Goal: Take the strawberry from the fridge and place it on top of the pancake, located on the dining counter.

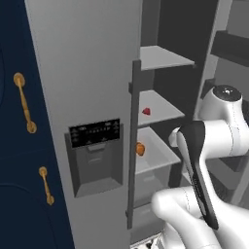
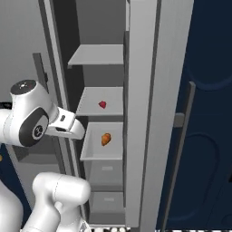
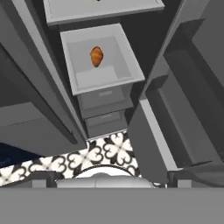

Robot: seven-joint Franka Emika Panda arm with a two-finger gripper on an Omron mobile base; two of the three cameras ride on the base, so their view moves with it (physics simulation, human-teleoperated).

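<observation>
Fridge (image 1: 82, 73): right door swung open, left door shut with the black dispenser panel (image 1: 95, 132) on its front; grey shelves inside, straight ahead of the hand.
Cabinet (image 1: 19, 146): navy, gold handles, just left of the fridge, well off to the side of the fingers.
Arm (image 1: 219, 131): white, raised in front of the open compartment, outside it.
Floor (image 3: 109, 151): black-and-white patterned tiles below the fridge, seen in the hand view just above the hand.
Bin (image 3: 103, 59): open-topped shelf tray, third level down, ahead of the fingers and apart from them.
Croissant (image 3: 96, 56): lies in that bin, nothing touching it.
Strawberry (image 2: 103, 104): on the shelf directly above the bin, near the middle, alone, well beyond the fingers.
Fingers: tips hidden in the frames; spread to their widest, nothing between them.
</observation>
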